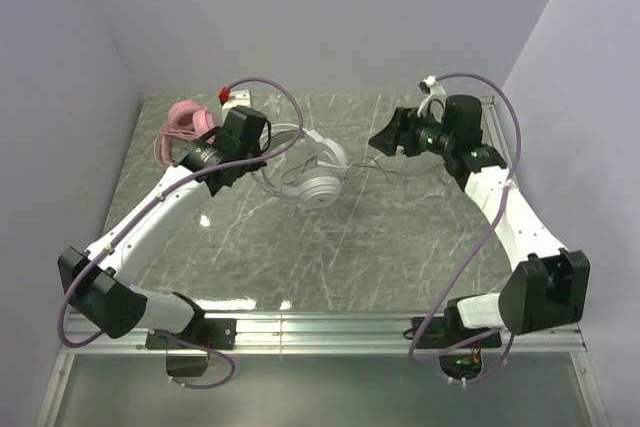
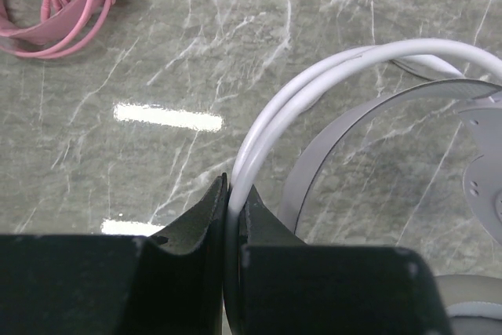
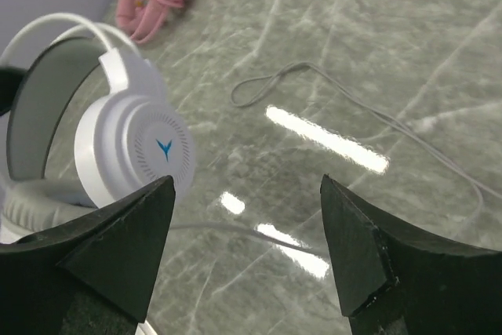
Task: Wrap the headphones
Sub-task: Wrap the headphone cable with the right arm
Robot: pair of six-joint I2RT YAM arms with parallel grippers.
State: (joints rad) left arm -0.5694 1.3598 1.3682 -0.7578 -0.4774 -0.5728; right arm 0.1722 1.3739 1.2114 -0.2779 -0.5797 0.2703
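**Top external view: left pincer clamped on the white headset, right pincer released**

Top external view, from the left: the pink headset [image 1: 186,123] lies near the table's [image 1: 350,267] far-left corner, its pink cable [image 1: 166,143] bunched in loops against it. Just to its right, the left gripper [image 1: 263,155] is clenched on the white headset [image 1: 316,173]. The left wrist view shows the jaws pinched tight on the twin white tubes of the headband [image 2: 314,84], with the grey inner strap curving just beside them. The white headset sits in the far half of the table, roughly midway between the left and right edges and between the two grippers. One ear cup faces the right arm.

A thin grey cable [image 1: 385,162] trails from that headset toward the right edge, lying loose on the marble-patterned surface. The right wrist view shows it forming a small loop [image 3: 267,84] on the table.

Right of the headset, the right gripper [image 1: 381,139] is released, its jaws spread wide and gripping nothing. It points toward the white ear cup [image 3: 141,147] but stays apart from it.
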